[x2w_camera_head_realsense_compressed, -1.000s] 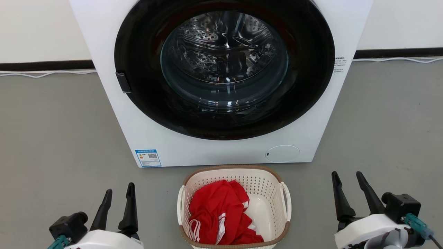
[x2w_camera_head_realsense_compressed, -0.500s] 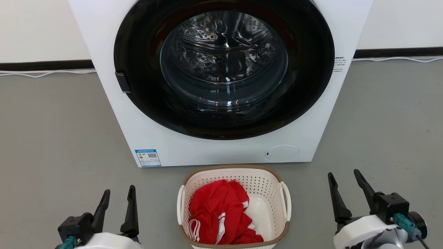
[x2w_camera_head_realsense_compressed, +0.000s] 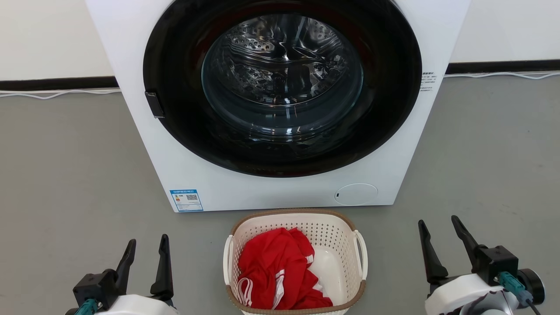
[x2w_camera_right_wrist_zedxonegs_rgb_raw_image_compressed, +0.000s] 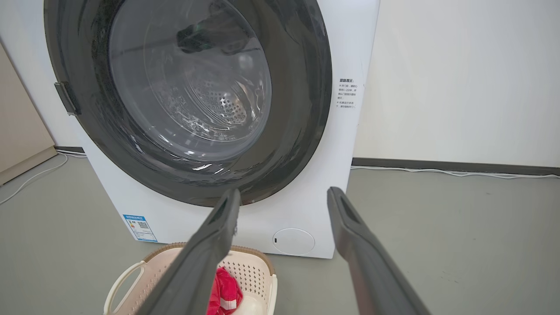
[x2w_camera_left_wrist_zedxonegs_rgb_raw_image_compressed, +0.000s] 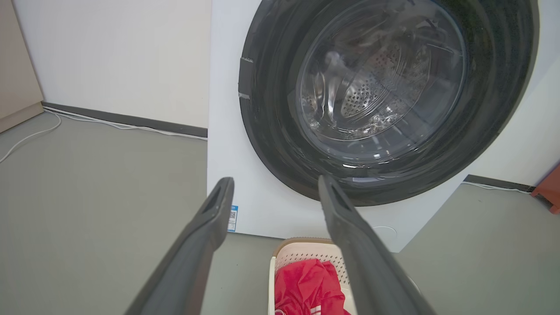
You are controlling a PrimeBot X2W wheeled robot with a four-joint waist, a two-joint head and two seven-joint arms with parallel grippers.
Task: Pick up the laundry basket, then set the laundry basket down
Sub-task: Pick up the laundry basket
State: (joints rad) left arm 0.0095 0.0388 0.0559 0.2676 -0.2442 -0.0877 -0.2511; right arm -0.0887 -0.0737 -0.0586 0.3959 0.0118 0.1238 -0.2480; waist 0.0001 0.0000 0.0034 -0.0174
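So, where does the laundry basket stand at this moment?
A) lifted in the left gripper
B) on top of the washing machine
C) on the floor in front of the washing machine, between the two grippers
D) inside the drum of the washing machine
C: the laundry basket rests on the floor just before the washing machine, with the open left gripper and the open right gripper apart from it on either side.
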